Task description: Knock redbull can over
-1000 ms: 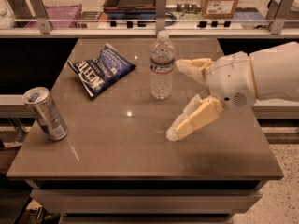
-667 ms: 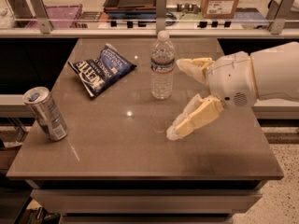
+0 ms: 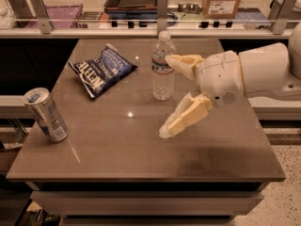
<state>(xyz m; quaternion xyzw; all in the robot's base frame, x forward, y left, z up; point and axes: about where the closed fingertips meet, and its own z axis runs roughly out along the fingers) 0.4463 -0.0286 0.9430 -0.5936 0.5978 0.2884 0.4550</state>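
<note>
My claw [image 3: 167, 96] hangs over the right half of the table [image 3: 141, 149], with my arm reaching in from the right side. Its two fingers [image 3: 188, 117] are spread wide apart and hold nothing. The upper finger points left toward the water bottle [image 3: 162, 76], and its tip overlaps the right part of the bottle's label from this view; I cannot tell whether they touch. The lower finger slants down and to the left, with its tip over bare tabletop in front of the bottle.

The can [image 3: 45, 115] stands on its base close to the table's left edge, toward the front, well apart from my claw. Its silver side shows a pale label panel, and its top faces up.

A blue chip bag [image 3: 102, 69] lies flat toward the back left, between the can and the bottle. The bottle stands upright near the middle of the back, with its white cap on.
</note>
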